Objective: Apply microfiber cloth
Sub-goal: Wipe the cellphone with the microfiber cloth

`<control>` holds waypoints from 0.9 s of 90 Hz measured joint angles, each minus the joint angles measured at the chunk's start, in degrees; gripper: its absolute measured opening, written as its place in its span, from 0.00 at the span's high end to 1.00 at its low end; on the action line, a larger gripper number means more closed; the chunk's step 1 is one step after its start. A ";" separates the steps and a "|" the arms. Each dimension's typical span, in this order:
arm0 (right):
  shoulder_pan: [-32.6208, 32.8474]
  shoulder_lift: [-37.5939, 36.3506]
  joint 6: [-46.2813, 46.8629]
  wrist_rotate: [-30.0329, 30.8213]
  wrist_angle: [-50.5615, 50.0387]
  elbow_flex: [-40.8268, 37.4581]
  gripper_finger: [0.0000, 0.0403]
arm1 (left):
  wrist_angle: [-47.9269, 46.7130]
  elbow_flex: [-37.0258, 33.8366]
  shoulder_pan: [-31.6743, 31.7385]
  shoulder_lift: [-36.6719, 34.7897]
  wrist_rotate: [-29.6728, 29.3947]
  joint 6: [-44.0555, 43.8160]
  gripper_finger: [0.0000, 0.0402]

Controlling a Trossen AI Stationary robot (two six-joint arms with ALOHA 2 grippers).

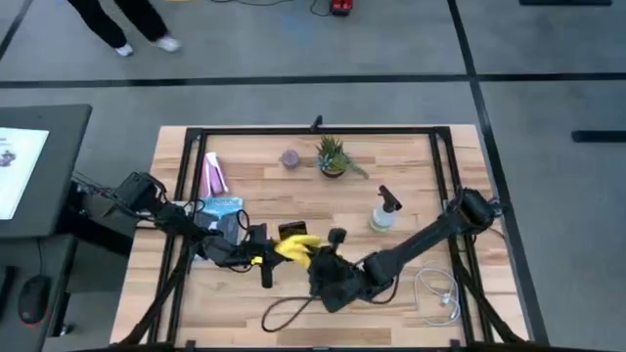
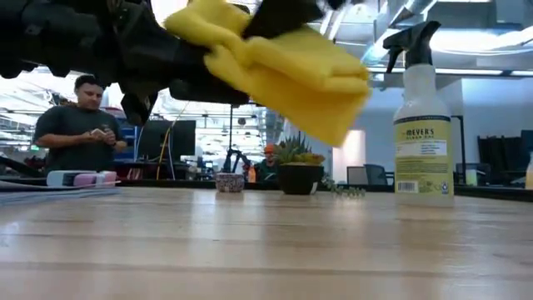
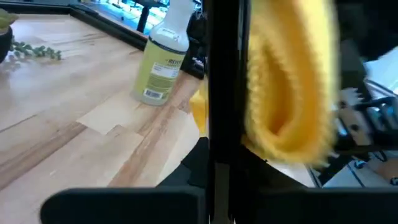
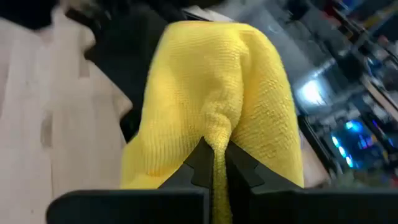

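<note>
Grey floor [image 1: 293, 49] around the table, crossed by dark lines. Wooden table top [image 1: 411, 166] with a black frame [image 1: 313, 130]. Dark desk [image 1: 44, 171] just off the table's left side, white sheet [image 1: 20, 166] on it. A person's legs [image 1: 127, 24] at the top edge, white shoes. Low view: open room behind, bright ceiling lights [image 2: 466, 37], a person [image 2: 79, 133] standing at far left, monitors [image 2: 166, 137] and chairs [image 2: 500, 158] further back.
</note>
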 joint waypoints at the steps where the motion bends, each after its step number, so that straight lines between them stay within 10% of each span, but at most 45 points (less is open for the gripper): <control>1: 0.19 -0.04 1.01 0.04 -0.93 0.00 1.00 | 0.03 0.00 0.00 0.00 0.00 0.02 0.98; 63: -2.13 1.95 -5.40 -14.86 14.39 -0.07 1.00 | 4.52 2.19 1.60 -0.02 -0.05 6.77 0.98; 81: -1.71 1.95 -3.22 -9.56 9.09 -0.02 1.00 | 4.43 3.36 1.66 0.00 -0.82 9.01 0.98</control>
